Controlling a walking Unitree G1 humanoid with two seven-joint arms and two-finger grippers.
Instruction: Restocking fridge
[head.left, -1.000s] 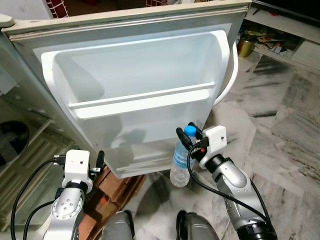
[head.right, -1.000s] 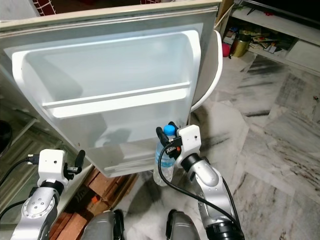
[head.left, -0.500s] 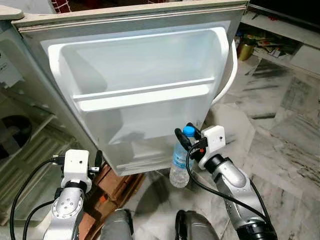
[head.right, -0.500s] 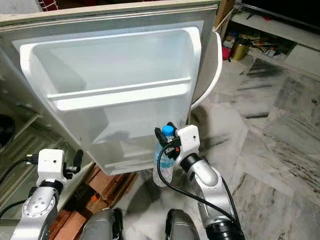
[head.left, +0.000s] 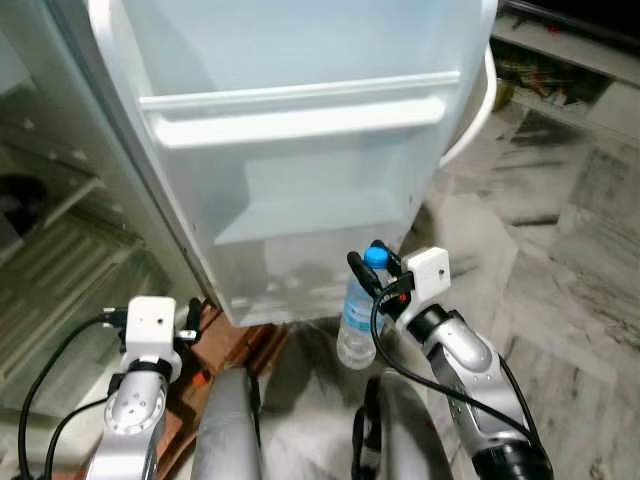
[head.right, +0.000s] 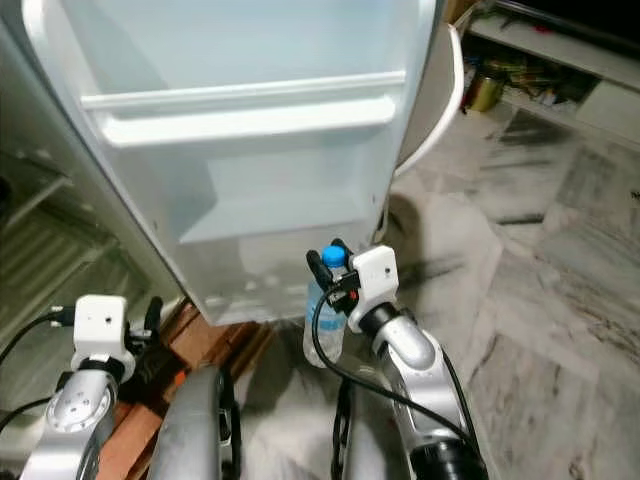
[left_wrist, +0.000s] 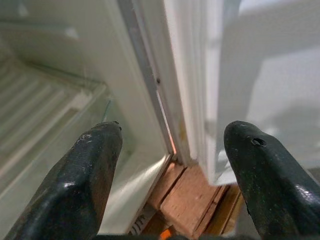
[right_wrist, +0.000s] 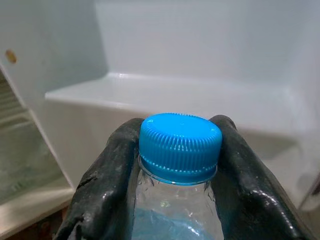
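1. Two silver arms reach out toward the open fridge door, which is the big white thing in front.
2. On the right side, the right gripper is raised in front of the bottom of the fridge door, with its silver arm bent at the elbow and coming up from below.
3. Its two black fingers squeeze the neck of a clear water bottle, one finger on each side, just under the blue cap.
4. That bottle hangs upright from the gripper, in front of the bottom edge of the fridge door and above the marble floor.
5. A label wraps around the bottle, but its words are too small and blurry to read.
6. Black cables loop from the white box on the right wrist down along the arm.
7. Down low on the left of the fridge door is the left gripper, near its hinge side.
8. Its two black fingers are spread wide apart and hold nothing.
9. Between those fingers you can see the edge of the fridge door, the inside of the fridge and some reddish bricks under the fridge.
10. Inside the fridge door there is a white door shelf that runs across it, above the bottle.
11. Far off past the fridge door, low shelves against the wall hold small things too blurry to name.
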